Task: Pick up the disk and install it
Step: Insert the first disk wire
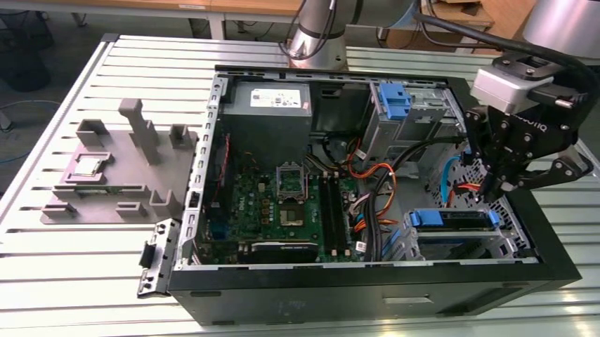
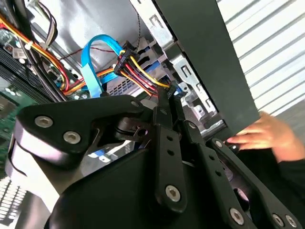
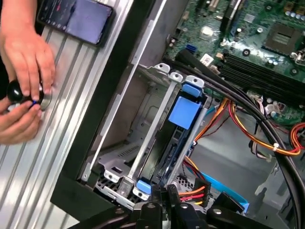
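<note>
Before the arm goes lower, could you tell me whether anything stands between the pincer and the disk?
Nothing solid appears to. The flat black disk with blue plastic rails sits in the metal drive cage, and the pincer hangs at its near end. A red, yellow and black cable plug crowds in right beside the pincer.

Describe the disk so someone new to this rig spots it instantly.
Start at the open black computer case on the slatted table. Go to the drive bay in its near corner on the exterior view's right, under the end effector. The disk sits there, a flat drive with blue plastic rails, unlike the green motherboard beside it.
</note>
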Robot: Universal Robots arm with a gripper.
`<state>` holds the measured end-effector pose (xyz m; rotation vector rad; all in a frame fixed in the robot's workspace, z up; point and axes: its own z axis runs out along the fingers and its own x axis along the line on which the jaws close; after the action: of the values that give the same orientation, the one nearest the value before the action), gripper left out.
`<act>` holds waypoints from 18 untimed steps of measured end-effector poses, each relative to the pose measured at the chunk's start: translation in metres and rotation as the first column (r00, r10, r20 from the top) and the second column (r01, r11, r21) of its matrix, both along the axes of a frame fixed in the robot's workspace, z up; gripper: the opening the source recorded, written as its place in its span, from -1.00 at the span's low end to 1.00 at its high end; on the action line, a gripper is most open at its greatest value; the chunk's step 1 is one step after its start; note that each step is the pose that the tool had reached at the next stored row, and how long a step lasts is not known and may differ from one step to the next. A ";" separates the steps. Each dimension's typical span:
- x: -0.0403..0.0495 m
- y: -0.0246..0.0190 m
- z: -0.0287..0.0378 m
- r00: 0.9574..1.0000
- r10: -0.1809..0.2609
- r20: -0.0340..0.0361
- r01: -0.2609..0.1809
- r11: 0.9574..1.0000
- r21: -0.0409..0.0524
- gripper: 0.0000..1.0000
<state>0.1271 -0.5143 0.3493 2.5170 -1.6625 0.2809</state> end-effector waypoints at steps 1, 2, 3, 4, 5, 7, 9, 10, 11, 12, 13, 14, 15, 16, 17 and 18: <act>0.0000 0.0000 -0.0001 1.000 -0.017 0.000 0.017 1.000 0.000 -0.66; 0.0000 0.0000 -0.0002 0.999 -0.034 0.000 0.034 0.999 0.000 -0.66; 0.0000 0.0000 -0.0003 0.999 -0.051 0.000 0.051 0.999 0.000 -0.66; 0.0000 0.0000 -0.0004 0.998 -0.069 0.000 0.069 0.998 0.000 -0.66; 0.0000 0.0000 -0.0006 0.996 -0.087 0.000 0.087 0.996 0.000 -0.66; 0.0000 0.0001 -0.0010 0.992 -0.124 0.000 0.124 0.992 0.000 -0.66; 0.0000 0.0001 -0.0015 0.987 -0.159 0.000 0.159 0.987 0.000 -0.66; 0.0000 0.0001 -0.0017 0.984 -0.177 0.000 0.177 0.984 0.000 -0.66; 0.0000 0.0001 -0.0020 0.981 -0.195 0.000 0.195 0.981 0.000 -0.66; 0.0000 0.0001 -0.0022 0.977 -0.213 0.000 0.213 0.977 0.000 -0.66; 0.0000 0.0000 -0.0025 0.973 -0.232 0.000 0.232 0.973 0.000 -0.66; 0.0000 0.0001 -0.0028 0.968 -0.249 0.000 0.249 0.968 0.000 -0.66; 0.0000 0.0001 -0.0030 0.964 -0.266 0.000 0.266 0.964 0.000 -0.66; 0.0000 0.0001 -0.0033 0.959 -0.285 0.000 0.285 0.959 0.000 -0.66; 0.0000 0.0001 -0.0036 0.953 -0.302 0.000 0.302 0.953 0.000 -0.66; 0.0000 0.0000 -0.0039 0.948 -0.319 0.000 0.319 0.948 0.000 -0.66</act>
<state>0.1271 -0.5143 0.3454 2.1961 -2.0298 0.2478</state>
